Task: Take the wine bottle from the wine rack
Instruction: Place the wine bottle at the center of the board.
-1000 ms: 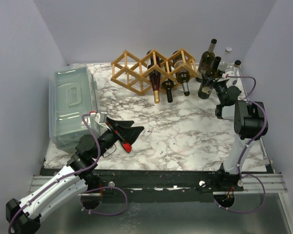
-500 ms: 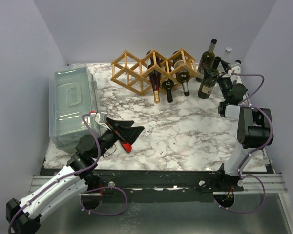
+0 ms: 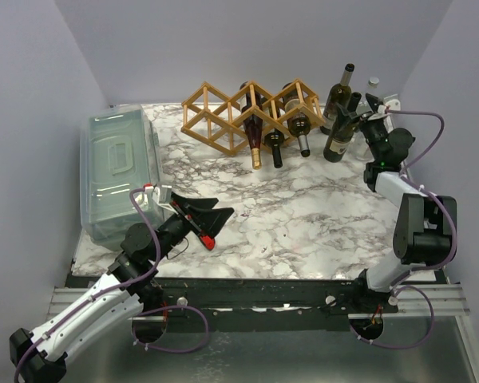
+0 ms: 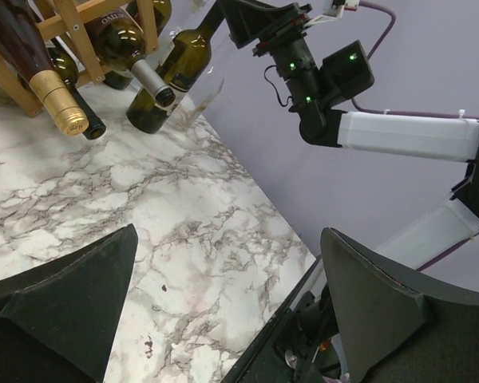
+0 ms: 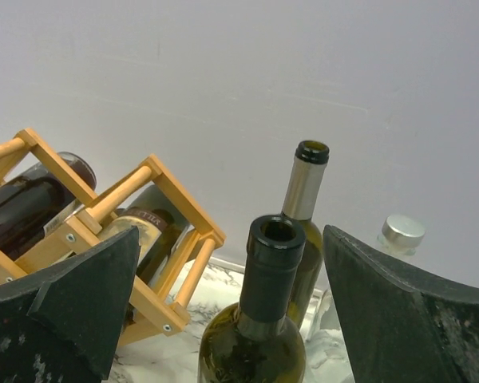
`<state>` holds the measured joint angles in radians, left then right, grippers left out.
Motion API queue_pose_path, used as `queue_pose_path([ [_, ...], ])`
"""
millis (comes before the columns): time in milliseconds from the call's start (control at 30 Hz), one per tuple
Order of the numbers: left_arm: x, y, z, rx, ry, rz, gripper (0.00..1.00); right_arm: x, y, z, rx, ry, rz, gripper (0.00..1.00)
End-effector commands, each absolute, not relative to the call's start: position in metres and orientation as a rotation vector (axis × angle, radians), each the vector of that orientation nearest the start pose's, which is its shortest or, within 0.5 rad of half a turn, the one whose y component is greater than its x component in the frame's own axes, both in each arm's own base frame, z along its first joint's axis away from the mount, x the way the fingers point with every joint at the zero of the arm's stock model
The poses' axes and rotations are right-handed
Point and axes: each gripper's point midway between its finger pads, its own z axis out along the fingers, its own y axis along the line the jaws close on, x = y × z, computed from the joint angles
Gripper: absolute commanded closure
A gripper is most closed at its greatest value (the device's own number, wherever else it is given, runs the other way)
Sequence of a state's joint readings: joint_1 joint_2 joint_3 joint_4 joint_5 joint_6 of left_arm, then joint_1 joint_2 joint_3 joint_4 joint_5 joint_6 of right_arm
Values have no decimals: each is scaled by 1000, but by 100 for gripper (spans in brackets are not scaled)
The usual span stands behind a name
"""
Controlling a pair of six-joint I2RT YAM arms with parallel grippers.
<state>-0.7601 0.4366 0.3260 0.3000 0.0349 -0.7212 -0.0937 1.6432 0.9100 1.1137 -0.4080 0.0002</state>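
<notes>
Nearest, well to the near left of the wine rack (image 3: 231, 104), the left arm (image 3: 88, 307) holds its jaws spread wide and empty above the marble bench (image 3: 303, 215). A lidded clear bin (image 3: 120, 175) sits to the rack's left. The rack stands at the far middle of the bench with three wine bottles lying in its cells, necks pointing to the near side: one gold-capped (image 3: 255, 152), one black-capped (image 3: 275, 153), one silver-capped (image 3: 302, 142). Just right of the rack an uncorked green bottle (image 5: 263, 319) stands upright, its neck between the right arm's (image 3: 399, 183) released jaws, with a gap on either side. Behind it stand a taller bottle (image 5: 305, 191) and a silver-capped clear bottle (image 5: 401, 233).
</notes>
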Motion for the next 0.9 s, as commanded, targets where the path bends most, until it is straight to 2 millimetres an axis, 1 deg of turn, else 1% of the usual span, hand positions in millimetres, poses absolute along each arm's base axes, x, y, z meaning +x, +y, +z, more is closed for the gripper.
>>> queue_pose_path([
  [0, 178, -222, 269, 82, 1520, -1265, 1, 493, 20, 331, -341, 1205, 149, 1],
  [167, 178, -226, 266, 100, 1551, -1264, 1, 487, 19, 336, -349, 1262, 177, 1],
  [367, 177, -227, 264, 114, 1569, -1260, 1, 479, 32, 339, -390, 1360, 272, 1],
  [667, 176, -226, 258, 115, 1590, -1250, 1, 466, 44, 359, -438, 1457, 351, 1],
  [867, 177, -226, 257, 115, 1597, -1240, 1, 448, 58, 372, -489, 1500, 445, 1],
])
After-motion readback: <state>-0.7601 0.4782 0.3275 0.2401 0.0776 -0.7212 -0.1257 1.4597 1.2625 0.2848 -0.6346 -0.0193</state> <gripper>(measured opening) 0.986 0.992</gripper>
